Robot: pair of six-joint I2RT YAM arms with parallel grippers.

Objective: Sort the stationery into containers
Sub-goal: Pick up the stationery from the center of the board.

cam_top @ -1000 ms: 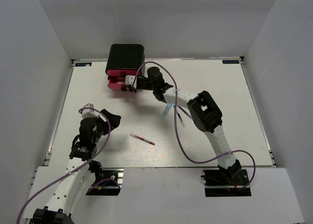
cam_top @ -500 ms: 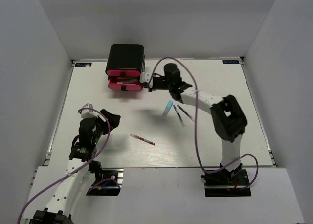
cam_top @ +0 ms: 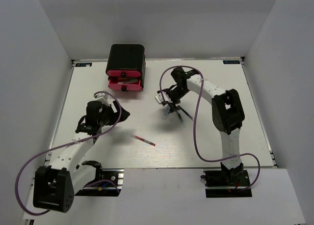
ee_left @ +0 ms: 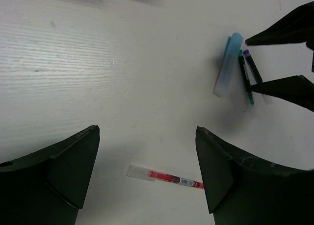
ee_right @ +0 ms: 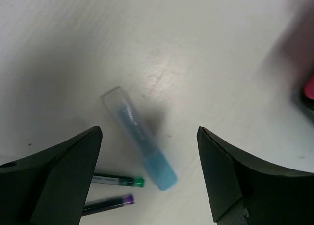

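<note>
Our right gripper (ee_right: 149,136) hovers with jaws spread wide and empty over the highlighter (ee_right: 140,139). It lies flat on the table (cam_top: 221,136), right of the cabinet (cam_top: 126,55) and a little nearer to us. Two pens (ee_right: 115,190) lie just beside its bluer end, on the side away from the cabinet. Our left gripper (ee_left: 146,136), also wide open and holding nothing, hangs in front of the cabinet. The red pen (ee_left: 164,176) lies on the table below it, nearer to us again. The lower pink drawer looks partly pulled out; we cannot tell what is in it.

We judge the step in hand to be picking up the highlighter. It lies slantwise between the fingers, so we would turn the wrist until they straddle the barrel squarely. Then we would come down at mid-length, clear of the pens.

Bare table runs from the highlighter to the cabinet, and the table's edges are well apart from it. The left arm in front of the cabinet is the one thing to steer around.
</note>
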